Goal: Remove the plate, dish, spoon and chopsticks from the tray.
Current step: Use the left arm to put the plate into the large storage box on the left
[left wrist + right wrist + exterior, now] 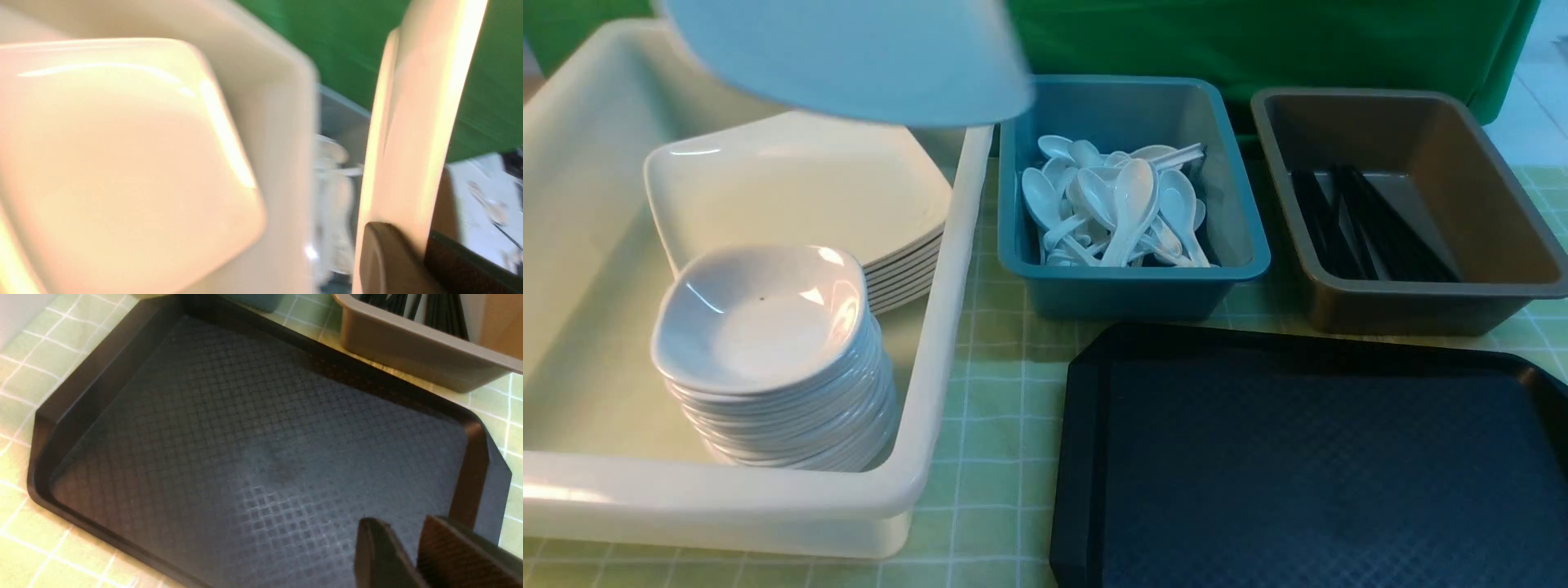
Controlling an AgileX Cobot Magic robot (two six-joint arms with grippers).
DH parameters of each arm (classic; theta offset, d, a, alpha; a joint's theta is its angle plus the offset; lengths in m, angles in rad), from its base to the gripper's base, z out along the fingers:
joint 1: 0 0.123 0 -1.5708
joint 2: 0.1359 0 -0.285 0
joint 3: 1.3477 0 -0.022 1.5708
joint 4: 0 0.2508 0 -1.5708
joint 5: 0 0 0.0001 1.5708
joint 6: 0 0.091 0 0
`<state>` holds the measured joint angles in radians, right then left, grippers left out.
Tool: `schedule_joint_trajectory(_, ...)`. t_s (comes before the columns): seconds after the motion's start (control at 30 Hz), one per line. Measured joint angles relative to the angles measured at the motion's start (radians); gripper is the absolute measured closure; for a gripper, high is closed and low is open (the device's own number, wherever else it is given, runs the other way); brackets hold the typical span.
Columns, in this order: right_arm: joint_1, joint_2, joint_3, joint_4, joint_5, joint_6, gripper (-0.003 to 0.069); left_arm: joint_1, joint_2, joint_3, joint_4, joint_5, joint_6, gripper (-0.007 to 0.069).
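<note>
Blurred and cut off, a white dish point(412, 122) is held by the left gripper point(392, 261) above the cream tub point(931, 343). Right gripper point(408, 555) is slightly parted over the black tray point(245, 437).

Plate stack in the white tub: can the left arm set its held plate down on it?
Probably yes: the plate hangs above the plate stack, whose top is bare; only the small dish stack stands nearer.

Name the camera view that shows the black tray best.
The right wrist view: the tray nearly fills it, showing its textured floor, raised rim and cut-off corners, with nothing lying on it. The front view shows only its far part, cut off by the picture's edge. The left wrist view shows no recognisable tray.
</note>
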<state>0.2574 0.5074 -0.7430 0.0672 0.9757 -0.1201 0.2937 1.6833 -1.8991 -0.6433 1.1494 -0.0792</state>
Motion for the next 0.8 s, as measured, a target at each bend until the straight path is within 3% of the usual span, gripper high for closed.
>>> schedule_joint_trajectory(0.13, 0.000, 0.000, 0.000, 0.000, -0.021, 0.000, 0.0495, 0.055, 0.065, 0.001, 0.005, -0.009, 0.011, 0.0614)
schedule_joint_trajectory(0.8, 0.000, 0.000, 0.000, 0.000, -0.044, 0.001, 0.0471, 0.063, 0.359, 0.001, -0.002, -0.083, 0.092, 0.0614)
